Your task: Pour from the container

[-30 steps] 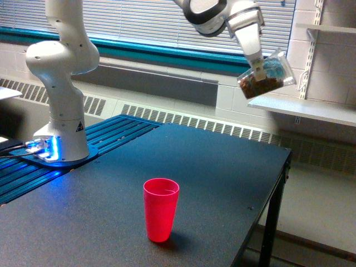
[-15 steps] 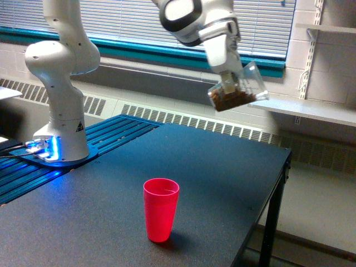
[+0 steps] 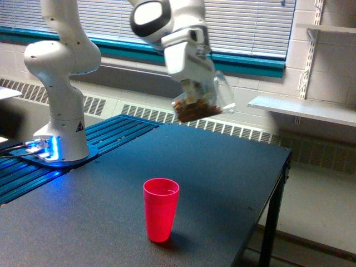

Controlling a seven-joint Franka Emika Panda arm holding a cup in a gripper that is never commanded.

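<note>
Sweeping toward nine o'clock since the earlier frames, the arm is hanging bent over the black table [image 3: 222, 167], wrist angled downward. Its gripper [image 3: 194, 89] is clamping the container [image 3: 201, 103], tilted, nuts pooled low, high in the air at one o'clock from the red cup [image 3: 161, 208].

The container [image 3: 201, 100] is a clear cup with brown nuts piled against its lower side. It's tilted over, up in the air, a bit blurry, high above the bench.
</note>
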